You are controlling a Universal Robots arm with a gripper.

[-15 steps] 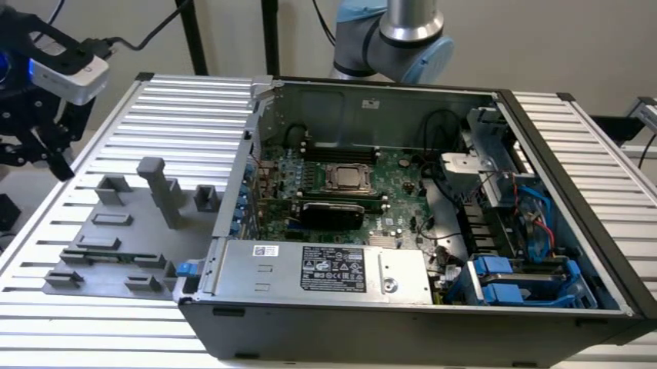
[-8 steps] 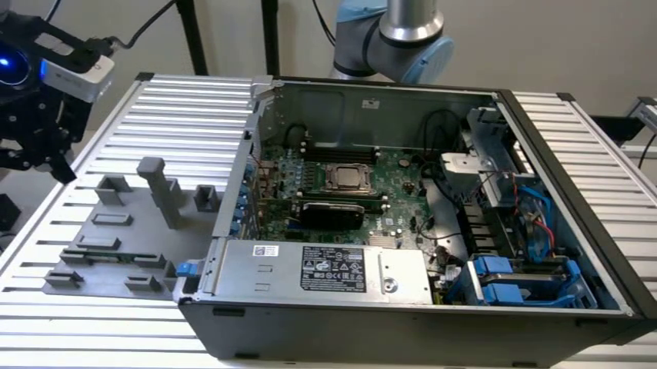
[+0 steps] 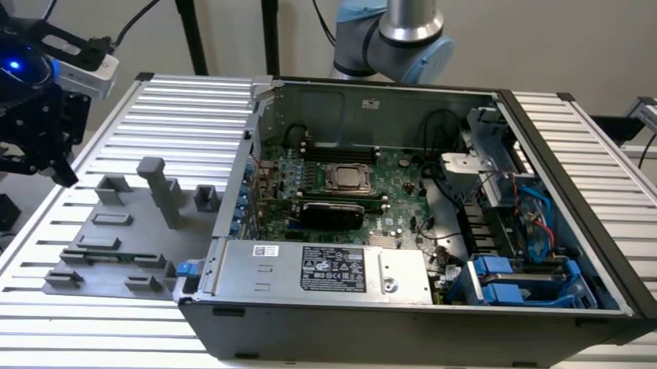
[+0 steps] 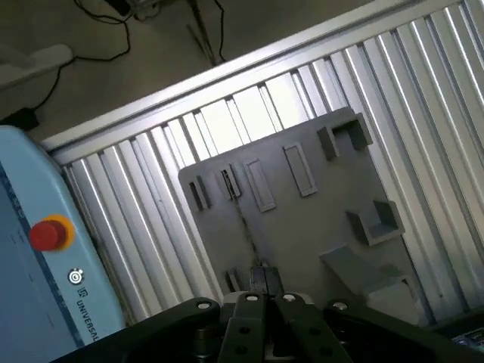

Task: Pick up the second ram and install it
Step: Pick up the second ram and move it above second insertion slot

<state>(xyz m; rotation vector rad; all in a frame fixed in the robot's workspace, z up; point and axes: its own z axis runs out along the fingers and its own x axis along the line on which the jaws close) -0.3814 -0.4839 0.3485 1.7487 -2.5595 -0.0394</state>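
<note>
We see the second ram [image 3: 108,256] lying in the grey holder plate [image 3: 154,246] on the ribbed aluminium table [image 3: 185,100], on the exterior view's left of the open computer case [image 3: 411,323]. It is a thin green stick, seated lengthwise between small grey blocks near the plate's front edge.

The claw [image 3: 46,165] hangs above the table's far left margin in that view, higher than the plate and well apart from the stick, with nothing in its grip. In the wrist view the claw [image 4: 265,281] shows its two fingers pressed together, clenched on nothing. There the second ram [image 4: 246,227] reads as a thin dark line (we take it to be the stick seen edge-on). It runs between two pairs of slotted blocks on the holder plate [image 4: 318,227], and its near end lies just ahead of the fingertips in the picture. We cannot tell from that view how far above it the claw stands.

Inside the case the motherboard [image 3: 395,173] lies flat with its processor socket [image 3: 347,178] near the middle, and the silver power supply [image 3: 318,269] sits along the front. A light-blue Universal Robots box [image 4: 38,318] with a red button [image 4: 50,233] stands beside the table in the wrist view.
</note>
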